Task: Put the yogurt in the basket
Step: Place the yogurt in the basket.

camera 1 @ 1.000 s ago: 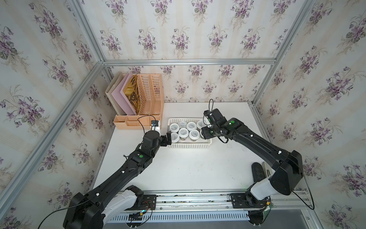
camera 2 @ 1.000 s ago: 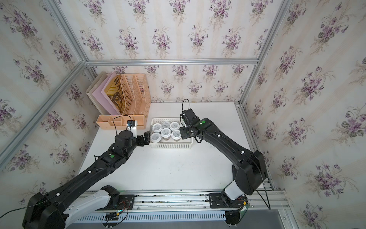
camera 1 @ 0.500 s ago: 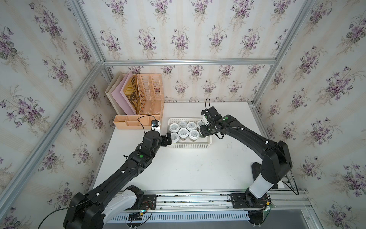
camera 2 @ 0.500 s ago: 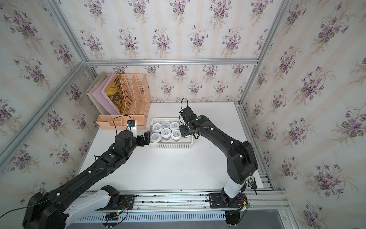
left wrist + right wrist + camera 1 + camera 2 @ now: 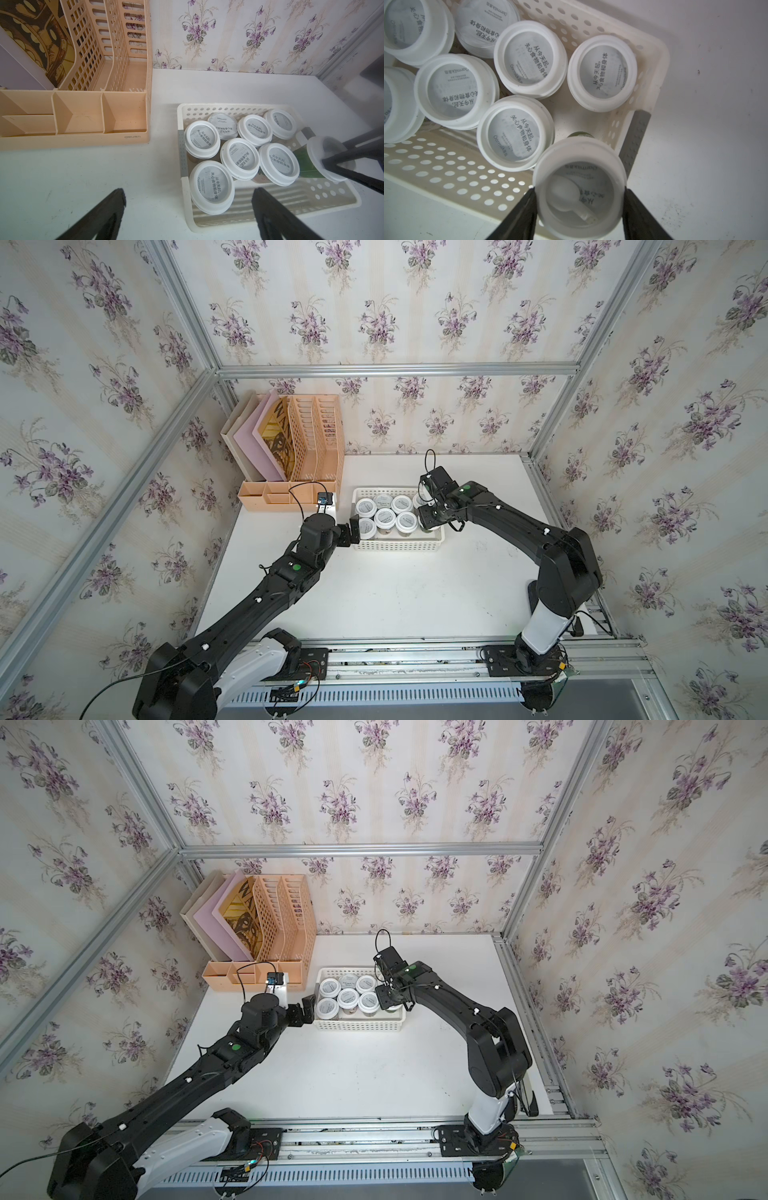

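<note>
Top views: right arm [image 5: 513, 522] is folding inward compared with a second back, its elbow drawing toward the middle of the desk [image 5: 399, 597] and its wrist hovering over the right end of the white basket [image 5: 397, 546]. Left arm [image 5: 291, 572] is staying put, left fingers [image 5: 354, 529] just beside the basket's left end. Peach file organizer [image 5: 286, 919] is standing behind, uninvolved

Left wrist: left fingers [image 5: 113, 205] are standing spread wide, gripping nothing. Seven yogurt cups [image 5: 240, 161] are sitting inside the basket [image 5: 207, 106]. The eighth cup [image 5: 318, 149] is hanging over the far end, looking tilted, dark fingers crossing its lid

Right wrist: right fingers [image 5: 521, 209] are pinching the eighth cup [image 5: 571, 158] at its lid rim, over the last free corner beside the grey strip [image 5: 635, 135]. It is not looking seated yet

Reading: the carry is ending. Lowering and letting go should finish the job. The risk is the cup landing on a neighbour's lid
</note>
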Available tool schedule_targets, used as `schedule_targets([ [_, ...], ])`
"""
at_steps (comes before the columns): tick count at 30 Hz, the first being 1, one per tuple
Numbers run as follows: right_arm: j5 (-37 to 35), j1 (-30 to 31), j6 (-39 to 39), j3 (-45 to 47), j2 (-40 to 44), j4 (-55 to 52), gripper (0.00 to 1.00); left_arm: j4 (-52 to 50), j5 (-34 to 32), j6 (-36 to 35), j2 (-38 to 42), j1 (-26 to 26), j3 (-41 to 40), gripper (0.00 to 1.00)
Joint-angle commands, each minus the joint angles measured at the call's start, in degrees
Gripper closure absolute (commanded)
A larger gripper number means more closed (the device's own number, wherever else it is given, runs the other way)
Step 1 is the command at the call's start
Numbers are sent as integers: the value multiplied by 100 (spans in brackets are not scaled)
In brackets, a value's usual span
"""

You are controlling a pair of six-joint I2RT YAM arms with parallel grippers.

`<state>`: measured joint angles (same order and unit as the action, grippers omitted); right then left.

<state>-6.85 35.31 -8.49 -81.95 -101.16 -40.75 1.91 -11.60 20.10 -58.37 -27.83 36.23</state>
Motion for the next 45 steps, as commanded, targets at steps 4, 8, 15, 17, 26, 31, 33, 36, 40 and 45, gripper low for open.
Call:
schedule_targets([
  [4,-28,-30,58,-45,-137,54,37,90,-26,28,6,-2,13,1],
  [8,35,-52,47,7,-192,136,37,97,-27,35,3,2,9,1],
  [15,125,-68,14,148,-289,306,37,97,-27,38,1,1,11,1],
  [17,142,-80,14,149,-323,340,37,95,-22,37,1,2,8,1],
  [26,270,-94,-3,227,-301,521,37,94,-34,44,1,0,9,1],
  [31,326,-94,-21,237,-272,566,37,93,-34,38,-1,-3,14,1],
  [33,325,-94,-29,241,-290,559,37,90,-36,38,1,0,6,1],
  [36,293,-95,-30,281,-290,531,37,96,-31,38,1,-1,10,1],
  [40,257,-94,-30,278,-224,473,32,90,-27,41,1,-1,7,1],
  [45,185,-90,-30,167,-117,360,22,95,-27,31,4,0,5,1],
])
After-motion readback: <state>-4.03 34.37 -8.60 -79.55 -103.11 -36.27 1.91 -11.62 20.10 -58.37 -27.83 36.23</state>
